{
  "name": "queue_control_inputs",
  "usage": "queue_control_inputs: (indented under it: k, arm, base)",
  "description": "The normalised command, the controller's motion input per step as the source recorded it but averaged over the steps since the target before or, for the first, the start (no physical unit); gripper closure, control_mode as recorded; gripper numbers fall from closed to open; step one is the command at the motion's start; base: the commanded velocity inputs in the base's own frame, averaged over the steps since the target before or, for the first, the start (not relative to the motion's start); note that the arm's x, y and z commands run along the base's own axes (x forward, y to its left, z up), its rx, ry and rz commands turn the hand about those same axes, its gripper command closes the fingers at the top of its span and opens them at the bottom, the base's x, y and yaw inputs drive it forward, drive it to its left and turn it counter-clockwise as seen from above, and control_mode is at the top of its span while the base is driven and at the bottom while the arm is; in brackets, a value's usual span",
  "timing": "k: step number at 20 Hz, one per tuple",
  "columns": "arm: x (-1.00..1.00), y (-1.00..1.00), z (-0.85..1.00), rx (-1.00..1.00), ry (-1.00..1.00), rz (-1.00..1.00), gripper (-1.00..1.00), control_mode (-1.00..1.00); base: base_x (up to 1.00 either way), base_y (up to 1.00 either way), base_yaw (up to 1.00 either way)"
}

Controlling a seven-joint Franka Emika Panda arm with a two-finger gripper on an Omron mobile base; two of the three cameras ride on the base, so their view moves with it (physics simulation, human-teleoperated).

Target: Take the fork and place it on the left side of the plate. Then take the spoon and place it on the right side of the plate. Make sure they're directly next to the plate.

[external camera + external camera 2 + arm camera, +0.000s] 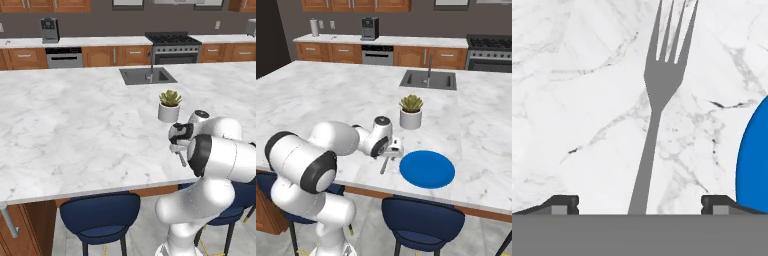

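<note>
Quick look at where you're at: your gripper (pixel 640 205) has its fingers spread wide and isn't holding anything. The fork (pixel 661 100) lies flat on the marble counter (pixel 75 130) right between the two tips, touching neither, its handle running straight out from the hand with the tines pointing away. In the right base view the fork (pixel 384 165) sits just left of the plate (pixel 427 169), close to the rim with a thin strip of counter between them. But you still have to grasp it, so the fork half doesn't look done to me.

What matters after the fork is the spoon, and I can't spot it anywhere on the counter. I'd guess it's off to one side or behind the arm. The plant pot (pixel 411 118) stands beyond the plate, well clear.
</note>
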Motion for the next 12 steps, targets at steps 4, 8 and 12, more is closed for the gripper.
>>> queue_control_inputs:
  k: [4,8,12]
  arm:
    - [-0.21,0.31,0.71,0.0,0.0,0.01,-1.0,-1.0]
    - [-0.32,0.45,0.61,0.0,0.0,0.0,-1.0,-1.0]
    - [-0.62,0.54,0.53,0.0,0.0,0.0,-1.0,-1.0]
  base:
    - [0.0,0.0,0.0]
    - [0.0,0.0,0.0]
    - [0.0,0.0,0.0]
